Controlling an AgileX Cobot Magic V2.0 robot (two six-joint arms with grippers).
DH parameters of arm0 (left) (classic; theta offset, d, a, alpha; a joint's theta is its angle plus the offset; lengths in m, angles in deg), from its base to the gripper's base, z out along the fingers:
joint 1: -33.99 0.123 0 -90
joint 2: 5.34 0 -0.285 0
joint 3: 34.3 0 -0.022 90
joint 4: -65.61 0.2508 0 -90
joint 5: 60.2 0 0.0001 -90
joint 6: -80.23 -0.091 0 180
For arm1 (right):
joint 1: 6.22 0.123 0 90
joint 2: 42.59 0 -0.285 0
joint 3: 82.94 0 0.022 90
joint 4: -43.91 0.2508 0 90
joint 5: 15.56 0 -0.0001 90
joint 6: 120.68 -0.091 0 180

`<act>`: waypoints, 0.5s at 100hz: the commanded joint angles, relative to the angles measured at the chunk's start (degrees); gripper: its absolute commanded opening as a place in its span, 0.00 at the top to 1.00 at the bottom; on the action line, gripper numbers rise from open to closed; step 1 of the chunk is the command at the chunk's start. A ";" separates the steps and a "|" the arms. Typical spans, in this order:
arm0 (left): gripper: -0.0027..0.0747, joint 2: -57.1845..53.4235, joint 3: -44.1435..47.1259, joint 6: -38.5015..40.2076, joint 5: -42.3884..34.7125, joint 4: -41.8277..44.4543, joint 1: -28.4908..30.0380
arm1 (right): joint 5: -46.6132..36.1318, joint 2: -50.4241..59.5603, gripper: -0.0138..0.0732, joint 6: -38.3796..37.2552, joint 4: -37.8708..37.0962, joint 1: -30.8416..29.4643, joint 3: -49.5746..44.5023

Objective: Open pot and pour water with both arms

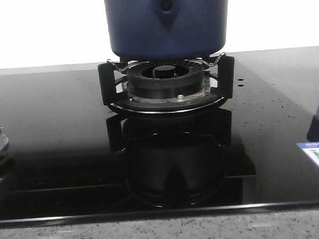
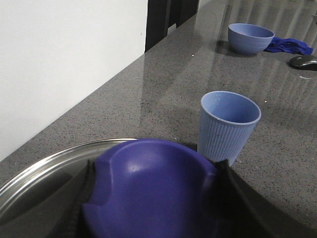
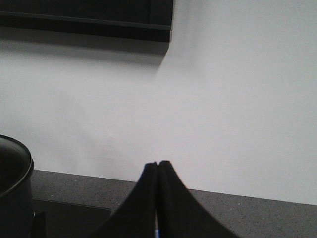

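A pale blue ribbed cup [image 2: 229, 126] is being seen upright on the speckled grey table [image 2: 163, 94]. A blue bowl [image 2: 250, 37] is being observed well beyond it, a crumpled blue cloth [image 2: 290, 46] lying just beside the bowl.

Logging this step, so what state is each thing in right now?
Pot: on the burner stand, lid off.
Lid: held by the left gripper at its purple knob, over the counter.
Cup: upright, looks empty.
Bowl: upright on the counter.
Burner: no flame visible.
Right gripper: shut, holding nothing visible.
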 commanded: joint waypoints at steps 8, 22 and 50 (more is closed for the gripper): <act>0.39 -2.94 -1.97 0.33 0.59 -3.80 0.03 | -2.97 0.25 0.92 0.06 0.22 -0.02 1.26; 0.17 -4.24 -1.97 0.33 0.51 -6.95 0.40 | -2.97 0.25 0.92 0.06 0.22 -0.02 1.26; 0.45 -14.27 -1.37 8.16 0.30 -6.13 6.81 | -2.50 1.47 0.92 0.06 -6.87 0.53 1.01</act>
